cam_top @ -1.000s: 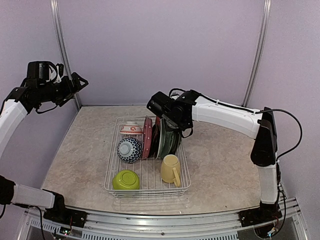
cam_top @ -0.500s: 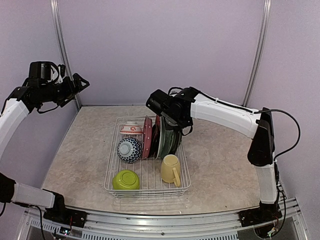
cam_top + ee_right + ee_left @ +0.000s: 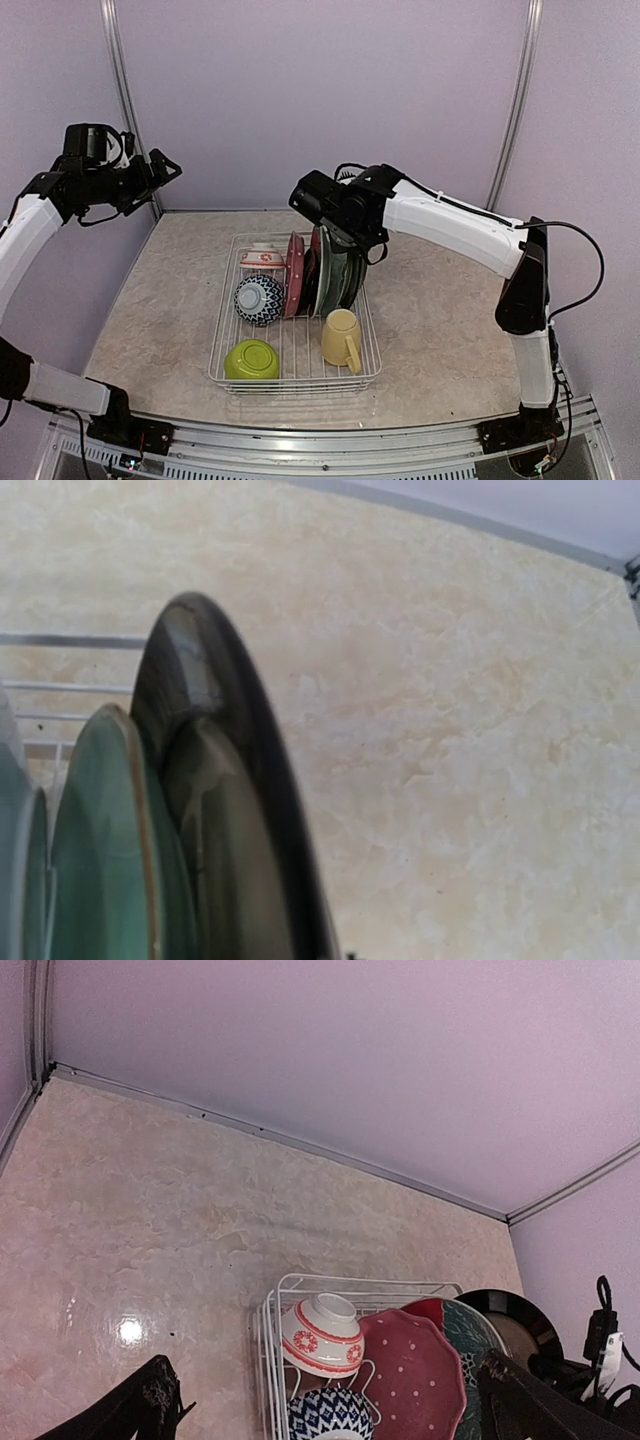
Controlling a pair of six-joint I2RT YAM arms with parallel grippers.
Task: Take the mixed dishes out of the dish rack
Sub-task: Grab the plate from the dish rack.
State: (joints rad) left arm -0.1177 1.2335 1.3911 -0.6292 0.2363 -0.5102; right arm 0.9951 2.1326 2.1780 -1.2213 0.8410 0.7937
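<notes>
Moved: your right gripper rose over the dark green round plate.
Fingers: left gripper spread; right, nearly closed.
Left: white wire dish rack still full.

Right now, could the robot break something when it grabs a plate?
Maybe. The dark plate stands right beside the green plate, so lifting one might drag or knock the other. The right gripper would pinch only a thin rim, which could slip. A falling plate might hit the yellow mug just in front.
</notes>
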